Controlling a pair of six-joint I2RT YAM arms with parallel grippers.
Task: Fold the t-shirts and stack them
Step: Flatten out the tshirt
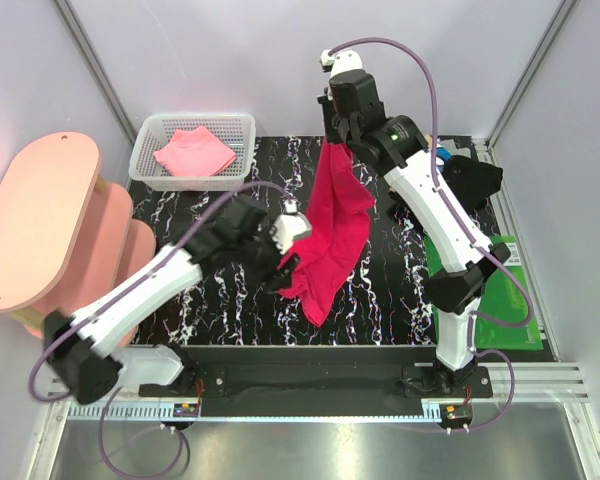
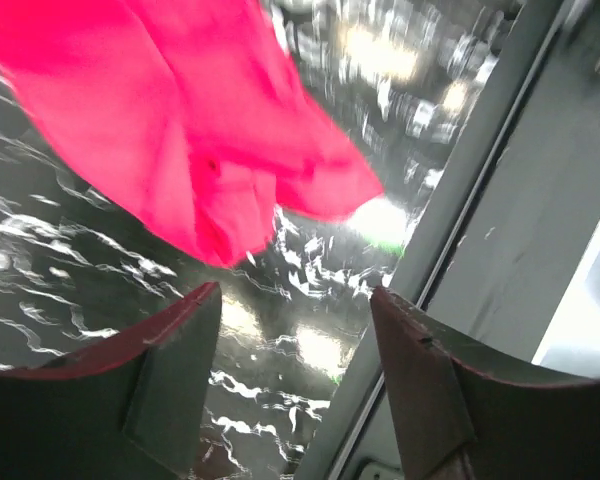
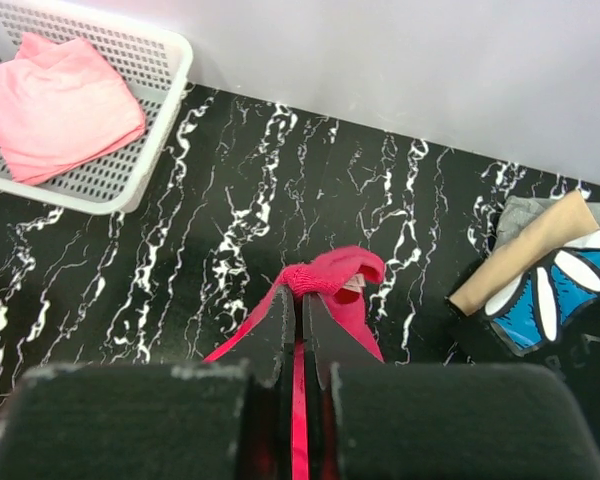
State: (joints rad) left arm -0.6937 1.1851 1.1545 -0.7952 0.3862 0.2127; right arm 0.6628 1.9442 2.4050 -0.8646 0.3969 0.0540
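The crimson-red t-shirt (image 1: 335,225) hangs from my right gripper (image 1: 340,140), which is shut on its collar (image 3: 330,275) high above the black marbled table. The shirt's lower end rests bunched on the table beside my left gripper (image 1: 288,262). In the left wrist view the red cloth (image 2: 180,130) lies just beyond the open fingers (image 2: 175,370), apart from them; the left gripper (image 2: 295,300) holds nothing. A folded pink t-shirt (image 1: 194,152) lies in the white mesh basket (image 1: 145,160). Folded blue-and-white and black shirts (image 3: 550,300) lie at the right.
The green mat (image 1: 480,300) lies at the table's right edge under the right arm. A pink stool (image 1: 35,225) stands off the table at the left. The basket (image 3: 120,180) stands at the back left corner. Enclosure walls ring the table.
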